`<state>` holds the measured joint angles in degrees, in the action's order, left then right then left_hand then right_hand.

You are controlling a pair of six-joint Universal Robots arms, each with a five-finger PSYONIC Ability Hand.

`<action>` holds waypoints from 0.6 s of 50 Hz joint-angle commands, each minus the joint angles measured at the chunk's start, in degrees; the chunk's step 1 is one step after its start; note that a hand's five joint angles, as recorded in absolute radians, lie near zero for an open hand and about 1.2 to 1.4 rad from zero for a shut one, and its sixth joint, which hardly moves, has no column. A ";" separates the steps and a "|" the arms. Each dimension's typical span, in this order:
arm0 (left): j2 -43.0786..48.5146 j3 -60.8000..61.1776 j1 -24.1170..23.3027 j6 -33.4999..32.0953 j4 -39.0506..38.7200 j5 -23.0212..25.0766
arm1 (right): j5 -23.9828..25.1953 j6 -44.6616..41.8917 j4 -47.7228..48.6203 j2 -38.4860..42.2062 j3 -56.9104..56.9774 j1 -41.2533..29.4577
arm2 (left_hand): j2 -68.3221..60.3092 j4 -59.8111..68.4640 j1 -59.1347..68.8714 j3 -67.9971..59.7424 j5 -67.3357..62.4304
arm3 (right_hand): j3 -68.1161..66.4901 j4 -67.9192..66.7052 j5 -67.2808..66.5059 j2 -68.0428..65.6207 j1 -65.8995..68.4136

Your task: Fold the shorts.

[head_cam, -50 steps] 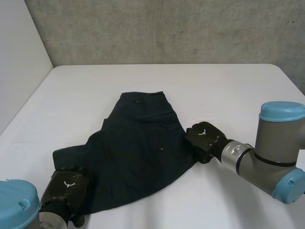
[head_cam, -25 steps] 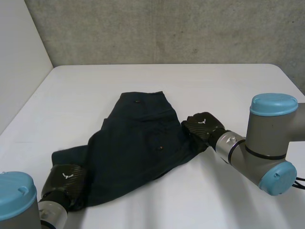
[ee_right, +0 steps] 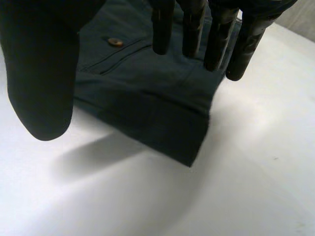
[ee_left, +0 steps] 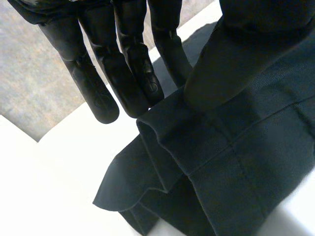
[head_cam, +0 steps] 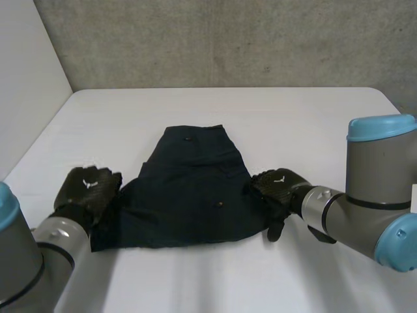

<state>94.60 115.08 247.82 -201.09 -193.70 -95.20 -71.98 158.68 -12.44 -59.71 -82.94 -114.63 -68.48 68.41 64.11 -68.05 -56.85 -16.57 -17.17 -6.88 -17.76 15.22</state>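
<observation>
Navy cloth has shifted most. The shorts point(head_cam: 195, 195) lie on the white tabletop point(head_cam: 293, 111) between the two hands, and their near edge now runs almost straight from one hand to the other. A second ago one leg trailed off at a slant towards the base of the left arm. The left hand point(head_cam: 88, 189) has swung outward and away from the robot's body, taking that leg end with it, so the garment sits squarer and flatter.

In its wrist view the left hand has straight fingers point(ee_left: 123, 69) behind the hem point(ee_left: 167, 128) and its thumb laid over the front, pinching the leg end. The cloth there is raised off the tabletop, with a loose fold hanging under the palm.

The right hand point(head_cam: 279, 184) has stayed at the opposite edge. Its fingers are straight and relaxed, their tips at the cloth's border close to a corner, and a small button point(ee_right: 115, 42) lies just beyond them. Its thumb hangs clear over bare tabletop, so it grasps nothing.

The move looks like straightening rather than folding: no layer has been laid over yet. The pinched leg end probably has to travel across towards the right hand, and the hanging fold could bunch on the way.
</observation>
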 commanded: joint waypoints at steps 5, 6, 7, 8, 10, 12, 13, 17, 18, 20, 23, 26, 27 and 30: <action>-0.30 -4.87 -0.32 0.53 2.09 0.37 | -1.05 3.39 10.85 4.16 -1.35 -1.82 | -11.52 11.59 15.89 -11.95 -13.15 | -14.67 -14.07 -14.35 -13.48 16.02; -0.30 -4.87 -0.32 0.53 2.18 0.37 | -1.23 3.47 11.73 4.60 -1.26 -1.82 | -11.52 11.59 15.89 -11.95 -13.15 | -21.20 -20.60 -20.89 -20.01 22.55; -0.30 -4.87 -0.32 0.53 2.27 0.37 | -1.40 3.47 12.61 4.95 -1.18 -1.82 | -11.52 11.59 15.89 -11.95 -13.15 | -31.42 -30.83 -31.11 -30.23 32.78; -0.38 -4.87 -0.32 0.53 2.53 0.37 | -1.93 3.47 14.44 5.30 -1.00 -1.82 | -11.52 11.59 15.89 -11.95 -13.15 | -61.17 -60.57 -60.86 -59.98 62.52; -0.56 -4.96 -0.32 0.44 2.71 0.37 | -2.63 3.39 15.86 5.30 -0.74 -1.82 | -11.52 11.59 15.89 -11.95 -13.15 | -63.43 -62.83 -63.11 -62.24 64.78; -1.35 -5.39 -0.24 0.35 3.32 0.37 | -4.48 2.95 16.84 4.34 0.14 -1.56 | -11.52 11.59 15.89 -11.95 -13.15 | -63.43 -62.83 -63.12 -62.24 64.78; -1.70 -5.66 -0.23 0.26 3.50 0.37 | -5.00 2.77 16.84 3.82 0.49 -1.47 | -11.52 11.59 15.89 -11.95 -13.15 | -63.43 -62.83 -63.12 -62.24 64.78; -5.90 -9.95 -0.23 0.26 4.90 0.46 | -5.80 2.68 16.05 -3.46 2.51 -1.12 | -11.52 11.59 15.89 -11.95 -13.15 | -63.43 -62.83 -63.12 -62.24 64.78; -6.70 -11.01 -0.23 0.26 5.17 0.46 | -5.80 2.60 15.87 -5.05 2.78 -1.12 | -11.52 11.59 15.89 -11.95 -13.15 | -63.43 -62.83 -63.12 -62.24 64.78; -8.90 -13.55 -0.15 0.17 5.61 0.46 | -5.45 2.33 15.52 -7.95 3.74 -1.12 | -11.52 11.59 15.89 -11.95 -13.15 | -63.43 -62.83 -63.12 -62.24 64.78; -13.47 -19.53 0.29 0.26 6.05 0.46 | -5.27 1.72 15.43 -13.49 6.90 -1.12 | -11.52 11.59 15.89 -11.95 -13.15 | -63.43 -62.83 -63.12 -62.24 64.78; -17.51 -26.12 0.38 0.26 6.49 0.37 | -5.27 1.37 15.34 -19.20 10.42 -1.12 | -11.52 11.59 15.89 -11.95 -13.15 | -63.43 -62.83 -63.12 -62.24 64.78; -18.92 -29.44 0.38 0.35 7.01 0.20 | -5.36 1.36 14.99 -21.91 12.25 -1.03 | -11.52 11.59 15.89 -11.95 -13.15 | -63.43 -62.83 -63.12 -62.24 64.78; -20.51 -34.82 0.12 0.35 8.77 -0.07 | -4.75 1.71 13.94 -26.06 15.60 -1.12 | -11.52 11.59 15.89 -11.95 -13.15 | -63.43 -62.83 -63.12 -62.24 64.78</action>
<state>79.91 93.21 248.07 -200.85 -187.31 -94.81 -77.39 160.35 2.91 -75.38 -74.69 -115.70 -68.61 68.45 64.12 -68.25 -56.85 -67.62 -68.14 -54.68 -67.45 56.79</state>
